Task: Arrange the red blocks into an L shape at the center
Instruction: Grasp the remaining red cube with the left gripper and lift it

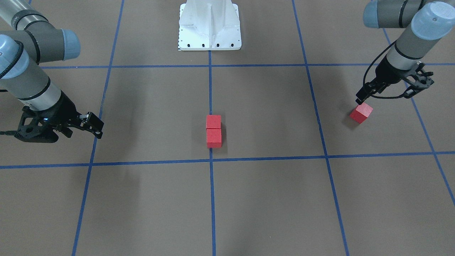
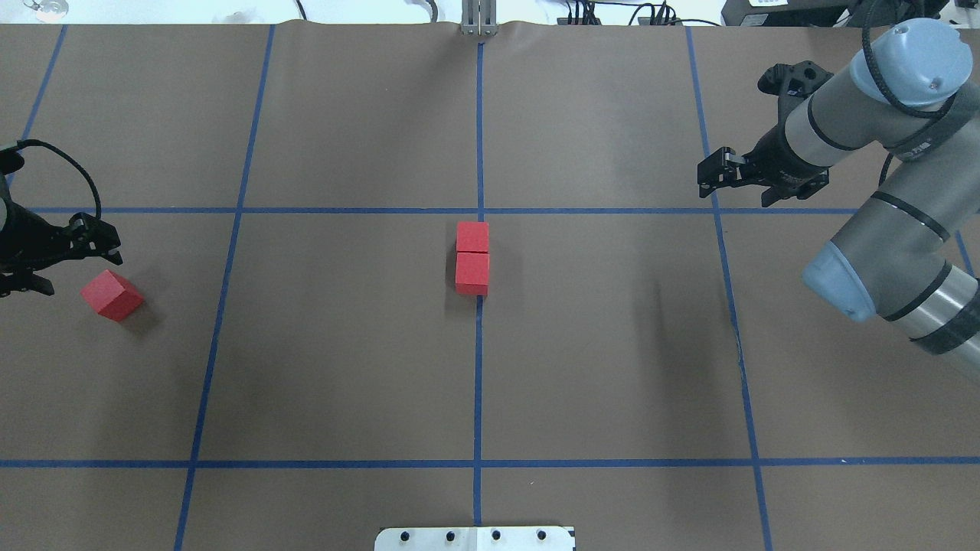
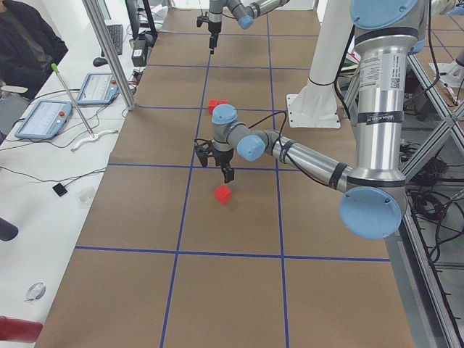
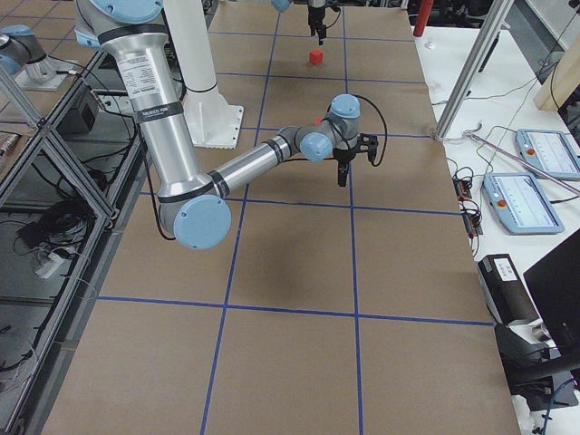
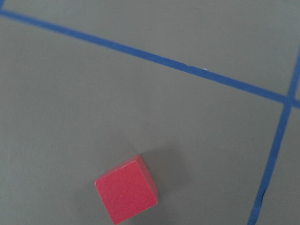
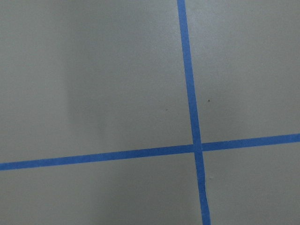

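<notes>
Two red blocks (image 1: 213,122) (image 1: 214,138) lie touching in a short line on the middle tape line at the center (image 1: 210,92); in the overhead view they are the far block (image 2: 472,236) and the near block (image 2: 472,273). A third red block (image 1: 361,113) lies turned at an angle far out on my left side, also shown in the overhead view (image 2: 112,295) and the left wrist view (image 5: 126,190). My left gripper (image 1: 359,99) hovers just above and beside it, open and empty. My right gripper (image 1: 99,129) hangs open and empty over bare floor on the other side.
The white robot base (image 1: 209,26) stands at the table's near edge on the middle line. Blue tape lines (image 6: 192,93) divide the brown floor. Tablets and cables lie on the side benches (image 3: 47,116), off the floor.
</notes>
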Motion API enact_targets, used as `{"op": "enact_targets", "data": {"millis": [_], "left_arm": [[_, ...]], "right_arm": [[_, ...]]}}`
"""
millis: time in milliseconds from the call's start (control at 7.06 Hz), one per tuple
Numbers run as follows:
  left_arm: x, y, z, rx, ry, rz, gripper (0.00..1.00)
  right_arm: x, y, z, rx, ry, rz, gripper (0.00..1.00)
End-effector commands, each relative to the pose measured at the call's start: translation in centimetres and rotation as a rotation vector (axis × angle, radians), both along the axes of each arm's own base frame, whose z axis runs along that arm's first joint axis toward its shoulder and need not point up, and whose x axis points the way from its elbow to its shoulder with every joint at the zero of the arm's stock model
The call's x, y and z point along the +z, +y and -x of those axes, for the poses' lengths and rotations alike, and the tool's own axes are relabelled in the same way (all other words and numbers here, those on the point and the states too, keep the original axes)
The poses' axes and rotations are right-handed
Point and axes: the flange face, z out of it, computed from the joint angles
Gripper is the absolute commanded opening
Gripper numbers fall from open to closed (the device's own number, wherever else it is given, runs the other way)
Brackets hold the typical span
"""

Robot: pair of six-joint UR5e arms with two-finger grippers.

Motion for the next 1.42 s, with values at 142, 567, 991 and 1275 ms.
{"op": "enact_targets", "data": {"millis": [142,567,991,1275], "left_arm": [[5.1,0.8,-0.2,-0.052,0.068,0.042,1.0],[4.6,-1.8,-2.2,-0.137,0.081,0.125,1.0],[7.0,-2.4,-2.7,-0.136,0.054,0.153,1.0],[7.8,-2.0,-3.7,-0.119,0.043,0.164,0.99]], "right_arm": [[0.1,0.0,-0.1,0.009,0.006,-0.002,1.0],[0.0,0.0,-0.1,0.015,0.011,-0.01,1.0],[-0.2,0.0,-0.2,0.017,0.01,-0.015,1.0],[-0.5,0.1,-0.3,0.021,0.009,-0.02,1.0]]}}
